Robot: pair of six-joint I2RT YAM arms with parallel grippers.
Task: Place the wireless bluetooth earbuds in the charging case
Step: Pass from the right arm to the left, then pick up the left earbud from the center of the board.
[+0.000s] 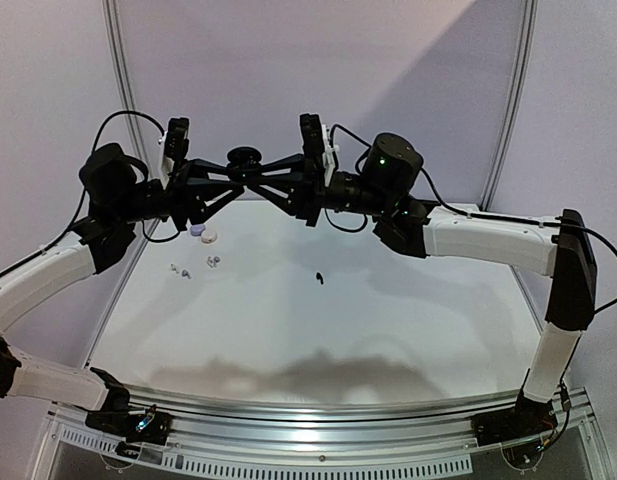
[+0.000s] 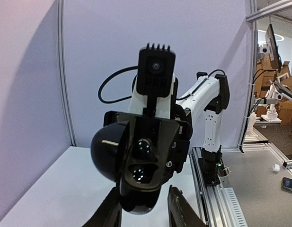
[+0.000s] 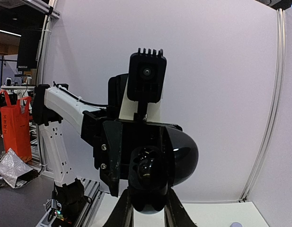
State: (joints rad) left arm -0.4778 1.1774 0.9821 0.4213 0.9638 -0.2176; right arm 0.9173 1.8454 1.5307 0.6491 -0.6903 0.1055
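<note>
A round black charging case (image 1: 246,157) is held high above the table between both grippers, lid open. In the left wrist view its base (image 2: 142,163) faces me with two dark wells, and the domed lid (image 2: 105,150) hangs to the left. My left gripper (image 2: 145,208) has its fingers still part open around the base. My right gripper (image 3: 148,210) is shut on the case (image 3: 148,179) from the opposite side. A black earbud (image 1: 317,277) lies mid-table. Pale earbuds (image 1: 180,270) and another pair (image 1: 212,261) lie at the far left.
A lavender puck (image 1: 196,230) and a white puck (image 1: 209,237) lie at the table's (image 1: 388,330) far left, under the left arm. The lavender one peeks into the right wrist view (image 3: 235,224). A white wall stands behind and a metal rail (image 1: 318,425) runs along the near edge.
</note>
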